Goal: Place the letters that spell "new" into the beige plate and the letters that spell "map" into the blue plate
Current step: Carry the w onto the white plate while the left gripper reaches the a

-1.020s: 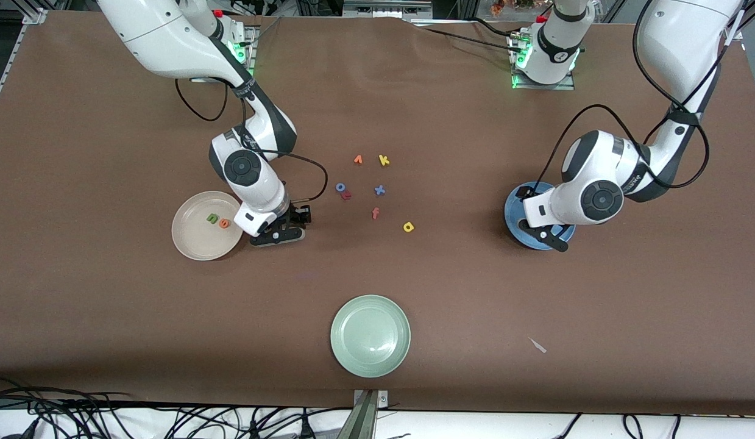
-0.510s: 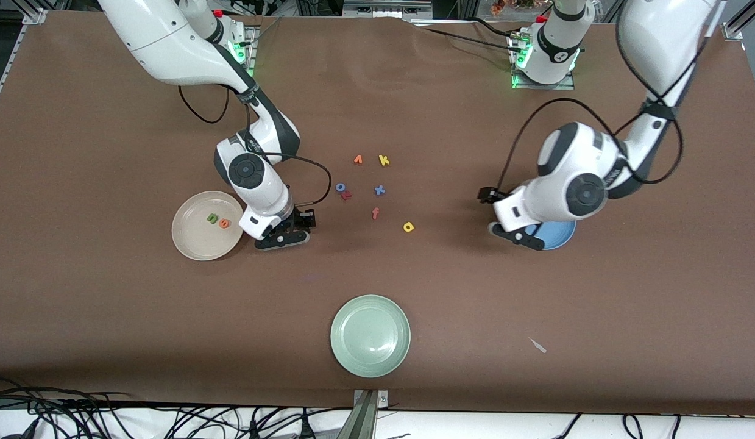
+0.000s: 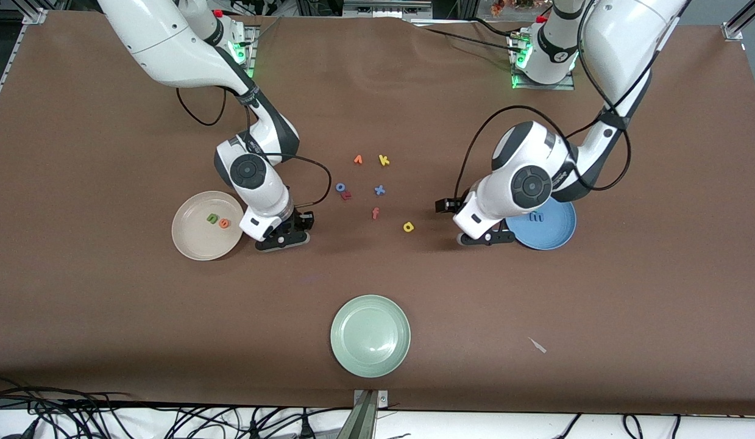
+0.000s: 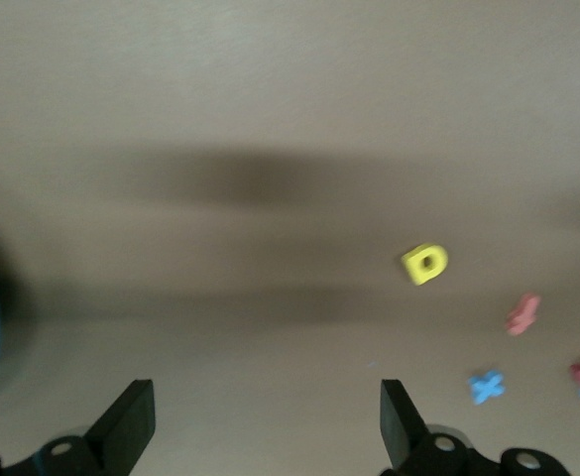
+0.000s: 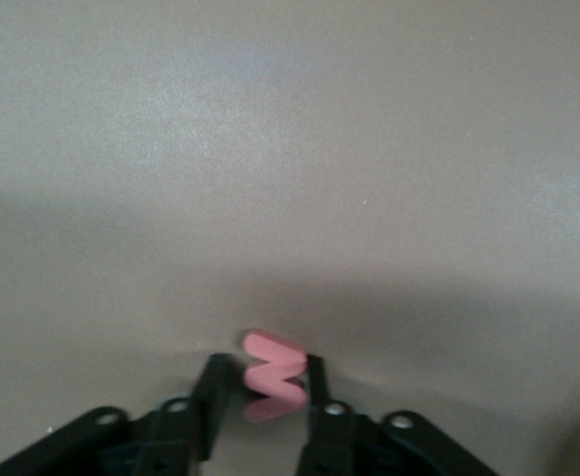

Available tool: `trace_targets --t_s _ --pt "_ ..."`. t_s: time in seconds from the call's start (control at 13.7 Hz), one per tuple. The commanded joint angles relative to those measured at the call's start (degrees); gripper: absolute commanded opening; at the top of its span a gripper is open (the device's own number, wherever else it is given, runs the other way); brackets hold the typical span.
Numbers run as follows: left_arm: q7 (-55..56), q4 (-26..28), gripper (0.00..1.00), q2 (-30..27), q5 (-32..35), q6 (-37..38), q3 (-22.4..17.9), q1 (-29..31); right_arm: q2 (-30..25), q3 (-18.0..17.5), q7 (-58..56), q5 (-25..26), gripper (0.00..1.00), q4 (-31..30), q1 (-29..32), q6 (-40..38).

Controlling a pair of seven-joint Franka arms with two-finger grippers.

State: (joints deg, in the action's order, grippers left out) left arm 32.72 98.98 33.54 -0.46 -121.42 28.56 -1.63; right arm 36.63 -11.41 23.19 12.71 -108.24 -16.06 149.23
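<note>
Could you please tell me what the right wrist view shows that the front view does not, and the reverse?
Only the right wrist view shows the small pink foam letter w clamped between the right gripper's fingers. Only the front view shows the round beige plate holding the green n and orange e, the round blue plate, the pale green plate and the open left gripper. Both show the right gripper and the brown table.

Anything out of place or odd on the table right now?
One thing: a small pale scrap lies on the table, nearer the camera than the blue plate, toward the left arm's end. It's no letter. Nothing looks spilled or damaged.
</note>
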Motion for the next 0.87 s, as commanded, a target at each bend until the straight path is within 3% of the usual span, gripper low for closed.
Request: trace_targets --t_s 0.0,0.29,0.58,0.8 --pt "0.86 -5.63 1.00 4.42 3.94 0.04 -1.84 -4.87 0.37 0.07 -0.34 0.92 0.10 1.01 0.15 -0.16" --pt "-0.38 -12.56 1.00 11.26 15.30 -0.40 -2.11 -12.34 -4.97 1.29 -4.90 1.18 0.09 -0.30 1.11 -5.40" --pt "-13.79 -14.61 1.00 13.30 15.57 -0.40 -2.11 -14.28 -17.09 2.35 -22.78 1.09 0.09 -6.87 8.74 -14.84" --pt "-18.20 -14.69 1.00 15.49 17.49 -0.66 -2.20 -14.80 -20.63 6.73 -33.19 1.18 0.11 -11.72 12.19 -15.20"
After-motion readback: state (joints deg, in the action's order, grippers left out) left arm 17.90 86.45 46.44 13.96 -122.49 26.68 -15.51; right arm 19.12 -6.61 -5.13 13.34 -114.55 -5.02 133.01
